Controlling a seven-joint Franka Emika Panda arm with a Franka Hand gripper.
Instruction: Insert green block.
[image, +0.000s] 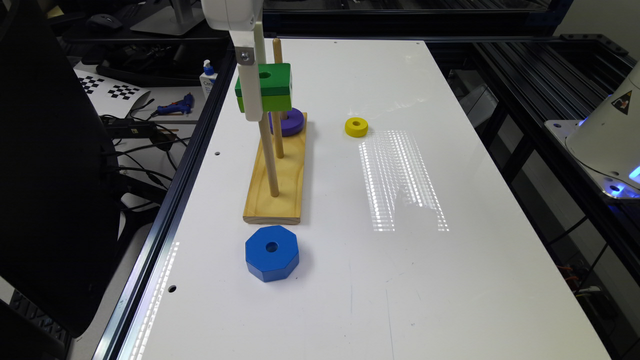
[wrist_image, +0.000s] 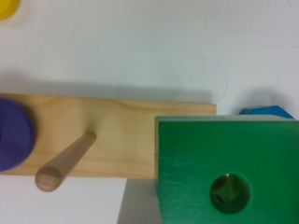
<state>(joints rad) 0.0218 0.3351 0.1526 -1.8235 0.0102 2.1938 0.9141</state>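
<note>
Now the green block (image: 270, 80) hangs high above the wooden base (image: 277, 192), level with the upper part of the nearest peg (image: 269, 160), held against the white gripper (image: 251, 95). The claw is clenched on it. Through the block's centre hole (wrist_image: 230, 193) the wrist view catches a peg tip. Beyond the base's near end sits the blue octagon (image: 272, 259); a purple ring (image: 290, 122) lies at the far peg, with the yellow ring (image: 356, 127) off on the table (image: 450, 280).
</note>
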